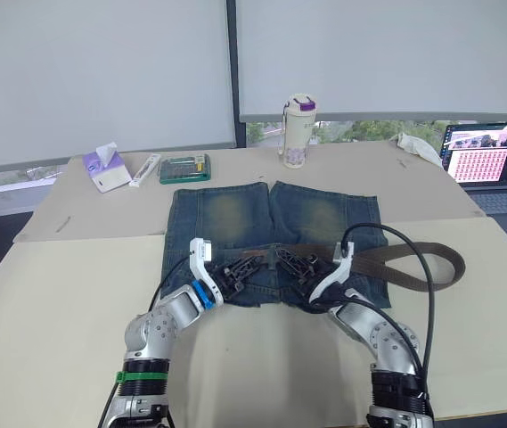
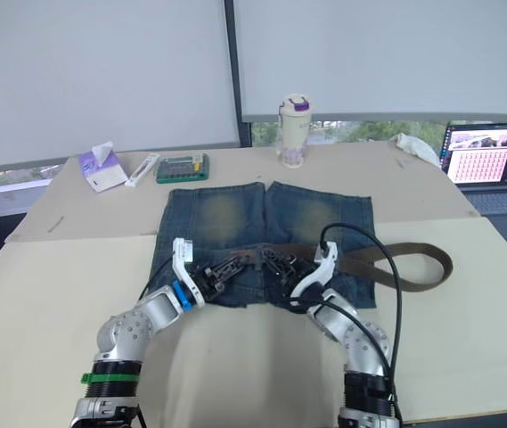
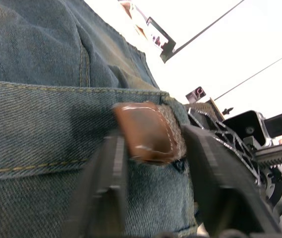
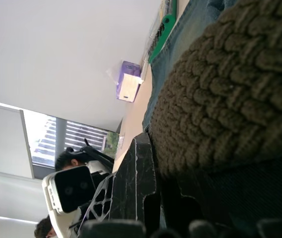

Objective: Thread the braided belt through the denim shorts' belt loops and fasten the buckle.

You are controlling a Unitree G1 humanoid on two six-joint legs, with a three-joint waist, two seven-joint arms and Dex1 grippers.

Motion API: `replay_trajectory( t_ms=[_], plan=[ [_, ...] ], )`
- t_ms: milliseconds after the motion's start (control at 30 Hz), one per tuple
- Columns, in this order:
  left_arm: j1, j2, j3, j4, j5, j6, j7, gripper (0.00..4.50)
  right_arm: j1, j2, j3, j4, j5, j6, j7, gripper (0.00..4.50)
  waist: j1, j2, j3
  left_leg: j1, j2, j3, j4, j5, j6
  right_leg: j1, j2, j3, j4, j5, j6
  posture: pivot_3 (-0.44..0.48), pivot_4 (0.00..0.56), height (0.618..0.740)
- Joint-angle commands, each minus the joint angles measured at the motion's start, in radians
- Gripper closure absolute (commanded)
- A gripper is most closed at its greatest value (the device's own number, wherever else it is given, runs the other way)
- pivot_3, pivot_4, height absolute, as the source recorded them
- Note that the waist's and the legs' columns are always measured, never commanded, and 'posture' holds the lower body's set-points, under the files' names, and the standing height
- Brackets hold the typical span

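bench [image 1: 75,294]: we see a wide pale top carrying everything, with a laptop [image 1: 489,165] at its right edge.
denim shorts [image 1: 235,223]: we find them flat in the middle of the bench, legs towards the far edge, waistband towards the near edge, a faded patch on each leg.
braided belt [image 1: 413,267]: we see it run along the waistband from the middle to the right, then off the shorts in a loop that lies on the bench towards the right edge; its leather tip [image 3: 148,131] rests on the waistband.
left gripper [image 1: 240,267]: we see it on the waistband left of centre; its fingers [image 3: 106,183] stand apart either side of the leather tip, and we cannot tell whether they touch it.
right gripper [image 1: 302,267]: we see it on the waistband right of centre, with the braided strap pinched between its fingers [image 4: 141,193].
bottle [image 1: 298,132]: we see it upright near the far edge, beyond the shorts.
tissue pack [image 1: 106,168]: we see it near the far left corner.
green case [image 1: 184,168]: we see it between the tissue pack and the bottle.
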Motion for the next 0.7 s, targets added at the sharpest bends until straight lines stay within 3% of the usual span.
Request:
replay_trajectory(
  t_ms=[33, 67, 200, 300, 367, 433, 567, 700],
  plan=[
    [-0.015, -0.002, 0.019, -0.030, -0.022, -0.012, 0.012, 4.27, 0.005, -0.010, 0.021, -0.055, -0.004, -0.015, 0.040, 3.67, 0.000, 0.000, 0.000, 0.000, 0.000, 0.000, 0.000, 0.000, 0.000, 0.000, 0.000, 0.000, 0.000, 0.000, 0.000, 0.000, 0.150, 0.740],
    [-0.013, -0.001, 0.024, -0.031, -0.023, -0.012, 0.017, 4.50, 0.009, -0.017, 0.023, -0.063, -0.006, -0.014, 0.049, 3.36, 0.000, 0.000, 0.000, 0.000, 0.000, 0.000, 0.000, 0.000, 0.000, 0.000, 0.000, 0.000, 0.000, 0.000, 0.000, 0.000, 0.150, 0.740],
    [-0.001, 0.017, 0.033, -0.038, -0.010, -0.008, 0.035, 4.50, 0.038, -0.063, 0.037, -0.116, -0.050, -0.029, 0.073, 1.98, 0.001, 0.000, 0.000, 0.000, 0.000, 0.000, 0.000, 0.000, 0.000, 0.000, 0.000, 0.000, 0.000, 0.000, 0.000, 0.000, 0.150, 0.740],
    [0.024, 0.073, 0.054, -0.052, -0.007, 0.006, 0.032, 4.50, 0.103, -0.217, 0.053, -0.228, -0.099, -0.041, 0.224, 1.00, 0.004, 0.000, 0.000, 0.000, 0.000, 0.000, 0.000, 0.000, 0.000, 0.000, 0.000, 0.000, -0.001, 0.000, 0.000, 0.000, 0.150, 0.740],
    [0.040, 0.117, 0.065, -0.058, -0.002, 0.011, 0.033, 4.50, 0.188, -0.405, 0.111, -0.327, -0.206, -0.126, 0.465, 1.00, 0.005, 0.000, 0.000, -0.001, -0.001, 0.000, 0.000, 0.000, 0.000, 0.000, -0.001, 0.000, -0.001, 0.000, 0.000, 0.000, 0.150, 0.740],
    [0.060, 0.166, 0.069, -0.066, 0.007, 0.003, 0.014, 4.50, 0.238, -0.535, 0.095, -0.339, -0.245, -0.157, 0.568, 1.00, 0.003, -0.001, 0.001, 0.000, -0.004, 0.003, 0.000, 0.000, 0.000, 0.002, -0.001, 0.000, -0.002, -0.003, 0.005, 0.000, 0.150, 0.740],
    [0.072, 0.227, 0.083, -0.046, 0.010, -0.017, -0.017, 4.50, 0.215, -0.669, 0.013, -0.255, -0.320, -0.190, 0.576, 1.00, -0.001, -0.004, 0.002, 0.000, -0.001, 0.003, 0.001, 0.000, 0.000, 0.003, 0.002, 0.000, -0.002, -0.005, 0.008, 0.000, 0.150, 0.740],
    [0.065, 0.238, 0.076, -0.036, 0.022, -0.032, -0.023, 4.50, 0.215, -0.764, 0.052, -0.166, -0.467, -0.249, 0.604, 1.00, 0.008, -0.004, 0.002, 0.001, -0.001, 0.004, 0.000, 0.000, -0.001, 0.002, 0.002, 0.000, -0.002, -0.004, 0.007, 0.000, 0.150, 0.740]
  ],
)
